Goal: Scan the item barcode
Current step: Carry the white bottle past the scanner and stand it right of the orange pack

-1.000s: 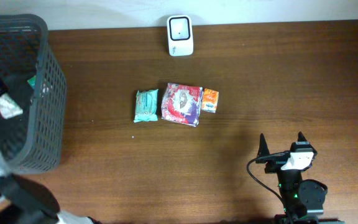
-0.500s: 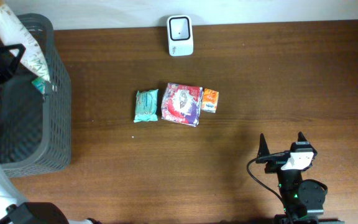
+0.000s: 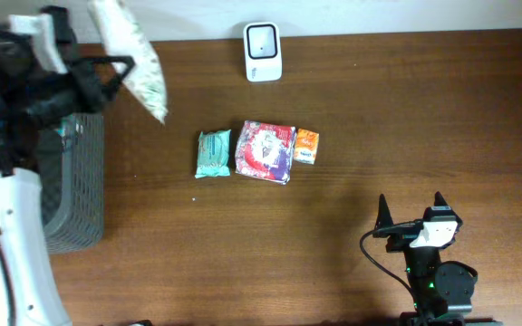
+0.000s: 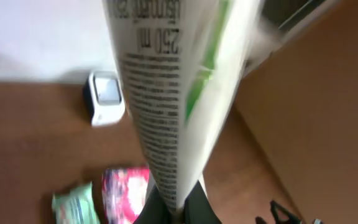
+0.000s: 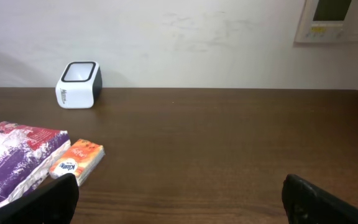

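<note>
right gripper (image 3: 410, 210) idles wide open at the near edge, farther back the left gripper (image 3: 116, 72) pinches a white-and-green pouch (image 3: 143, 80) aloft by the basket (image 3: 75, 199) (pick done, seemingly), its barcode yet to face the scanner (image 3: 263, 52) beyond.

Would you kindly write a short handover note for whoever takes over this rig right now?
Left gripper: shut on a white and green pouch, held in the air between the basket and the scanner.
Right gripper: jaws open, empty, low at the near side of the table.
Lying in a row in front of the scanner: teal pack, red pack, orange pack.
Done: pouch picked up.
Left: bring its barcode to the scanner. The barcode itself is not visible in any view.
</note>
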`<state>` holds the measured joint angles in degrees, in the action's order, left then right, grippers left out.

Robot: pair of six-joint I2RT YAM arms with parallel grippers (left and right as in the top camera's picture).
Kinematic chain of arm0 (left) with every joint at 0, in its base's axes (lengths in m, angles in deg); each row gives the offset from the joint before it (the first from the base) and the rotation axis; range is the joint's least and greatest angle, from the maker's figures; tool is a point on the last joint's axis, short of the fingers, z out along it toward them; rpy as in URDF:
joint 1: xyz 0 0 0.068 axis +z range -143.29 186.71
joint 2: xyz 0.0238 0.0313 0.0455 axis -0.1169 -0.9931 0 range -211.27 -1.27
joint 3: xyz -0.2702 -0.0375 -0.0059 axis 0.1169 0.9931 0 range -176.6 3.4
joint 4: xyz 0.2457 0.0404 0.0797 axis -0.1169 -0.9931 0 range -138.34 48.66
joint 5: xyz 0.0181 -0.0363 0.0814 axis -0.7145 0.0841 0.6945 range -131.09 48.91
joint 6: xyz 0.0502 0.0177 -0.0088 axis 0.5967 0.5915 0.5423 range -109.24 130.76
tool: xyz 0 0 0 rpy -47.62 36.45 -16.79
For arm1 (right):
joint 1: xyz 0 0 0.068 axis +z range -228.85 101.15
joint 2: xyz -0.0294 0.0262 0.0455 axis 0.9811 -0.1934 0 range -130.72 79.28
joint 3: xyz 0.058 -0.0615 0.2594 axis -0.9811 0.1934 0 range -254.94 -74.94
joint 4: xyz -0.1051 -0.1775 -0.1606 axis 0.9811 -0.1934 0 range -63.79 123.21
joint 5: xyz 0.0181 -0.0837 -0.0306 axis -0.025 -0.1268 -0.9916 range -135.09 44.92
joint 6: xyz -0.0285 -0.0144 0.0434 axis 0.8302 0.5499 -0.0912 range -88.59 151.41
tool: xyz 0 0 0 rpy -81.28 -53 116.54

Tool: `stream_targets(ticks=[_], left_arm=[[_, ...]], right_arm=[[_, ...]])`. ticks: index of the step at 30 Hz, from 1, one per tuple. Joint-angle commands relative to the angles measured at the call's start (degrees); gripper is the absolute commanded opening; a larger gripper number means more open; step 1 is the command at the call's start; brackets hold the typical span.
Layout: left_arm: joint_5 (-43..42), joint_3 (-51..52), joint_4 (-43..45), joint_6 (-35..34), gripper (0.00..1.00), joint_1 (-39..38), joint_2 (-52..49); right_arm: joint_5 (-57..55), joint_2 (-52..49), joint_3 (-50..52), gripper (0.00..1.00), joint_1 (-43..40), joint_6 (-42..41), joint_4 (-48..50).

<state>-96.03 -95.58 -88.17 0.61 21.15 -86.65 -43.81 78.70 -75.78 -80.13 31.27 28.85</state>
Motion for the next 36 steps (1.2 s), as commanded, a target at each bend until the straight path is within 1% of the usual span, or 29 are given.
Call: stream_targets(ticks=[1, 4, 5, 6, 9, 10, 13, 17, 18, 20, 22, 26, 27, 29, 34, 36], left_arm=[[12.4, -0.2, -2.1, 0.6, 0.00, -9.6, 0.9], [19.7, -0.2, -1.6, 0.8, 0.00, -19.7, -2.1], [20.7, -0.2, -1.6, 0.8, 0.00, -21.9, -3.3], [20.7, -0.2, -1.1, 0.7, 0.00, -25.2, -6.0], [20.5, -0.2, 0.2, 0.3, 0.00, -30.3, -10.4], [20.2, -0.2, 1.6, 0.2, 0.00, -33.1, -13.1], [20.3, -0.2, 7.4, -3.8, 0.00, -38.8, -19.2], [20.3, -0.2, 14.5, -9.8, 0.00, -44.5, -28.2], [20.4, -0.2, 16.5, -9.9, 0.00, -46.1, -31.2], [22.3, -0.2, 18.4, -10.5, 0.00, -47.7, -34.2], [26.4, -0.2, 20.3, -14.6, 0.00, -49.2, -37.2], [27.6, -0.2, 26.7, -15.6, 0.00, -51.2, -41.1], [29.7, -0.2, 27.1, -15.6, 0.00, -51.5, -41.3], [36.4, -0.2, 26.6, -15.6, 0.00, -52.2, -41.3], [36.8, -0.2, 26.7, -16.4, 0.00, -54.6, -42.9], [36.8, -0.2, 26.6, -20.3, 0.02, -55.4, -44.1]], right_arm=[[-0.7, 0.4, 0.5, 0.99, 0.5, -0.1, -0.1], [-0.7, 0.4, 0.5, 0.99, 0.5, -0.1, -0.1], [-0.7, 0.4, 0.5, 0.99, 0.5, -0.1, -0.1], [-0.7, 0.4, 0.5, 0.99, 0.5, -0.1, -0.1], [-0.7, 0.4, 0.5, 0.99, 0.5, -0.1, -0.1], [-0.7, 0.4, 0.5, 0.98, 0.5, -0.1, -0.1], [-0.7, 0.4, 0.5, 0.99, 0.5, -0.1, -0.1], [-0.7, 0.4, 0.5, 0.99, 0.5, -0.1, -0.1], [-0.7, 0.4, 0.5, 0.99, 0.5, -0.1, -0.1], [-0.7, 0.4, 0.5, 0.99, 0.5, -0.1, -0.1], [-0.7, 0.4, 0.5, 0.99, 0.5, -0.1, -0.1], [-0.7, 0.4, 0.5, 0.99, 0.5, -0.1, -0.1], [-0.7, 0.4, 0.5, 0.98, 0.5, -0.1, -0.1], [-0.7, 0.4, 0.5, 0.98, 0.5, -0.1, -0.1], [-0.7, 0.4, 0.5, 0.99, 0.5, -0.1, -0.1], [-0.7, 0.4, 0.5, 0.98, 0.5, -0.1, -0.1]])
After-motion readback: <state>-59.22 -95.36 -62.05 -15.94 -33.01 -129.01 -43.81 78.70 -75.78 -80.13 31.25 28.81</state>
